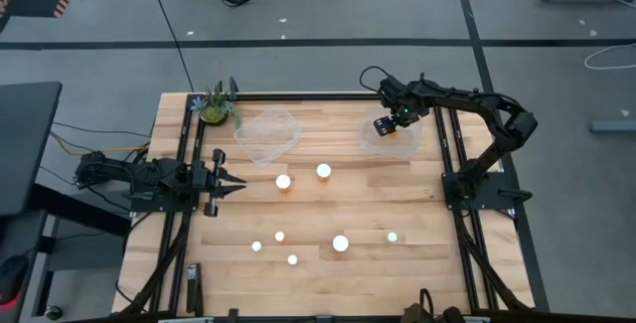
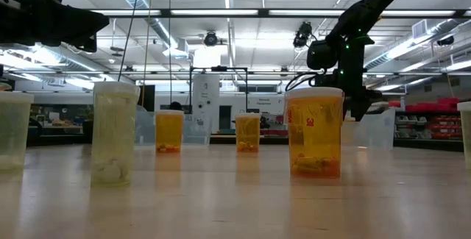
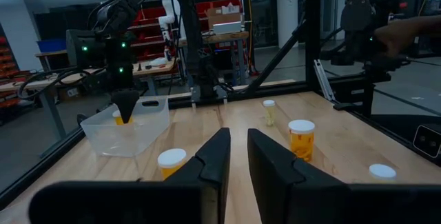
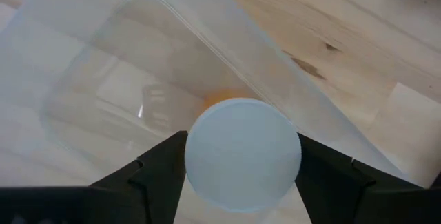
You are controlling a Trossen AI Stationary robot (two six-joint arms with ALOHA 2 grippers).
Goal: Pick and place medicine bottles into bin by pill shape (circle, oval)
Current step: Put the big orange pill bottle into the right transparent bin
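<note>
My right gripper [image 1: 390, 122] is shut on a medicine bottle, whose white cap [image 4: 242, 156] fills the right wrist view. It is over the far right clear tub [image 1: 397, 140]. In the left wrist view the bottle's orange body [image 3: 120, 117] shows inside that tub [image 3: 131, 133]. Several more white-capped amber bottles stand upright on the table, among them two at the middle [image 1: 283, 182] [image 1: 323, 171] and a larger one nearer the front [image 1: 340, 243]. My left gripper [image 1: 237, 179] is open and empty at the table's left side. My right gripper pinches the bottle between its two fingers [image 4: 160, 169], at two opposite sides of the white cap [image 4: 197, 160]. The fingers come from above, pointing down. The bottle hangs upright below them inside the tub's walls. I cannot tell whether its base touches the tub's floor.
A second clear tub [image 1: 266, 132] stands at the far middle left, with a small green plant [image 1: 214, 109] at the far left corner beside it. Black frame rails run along the table's left, right and far sides. Bare wood lies between the tubs and the bottles.
</note>
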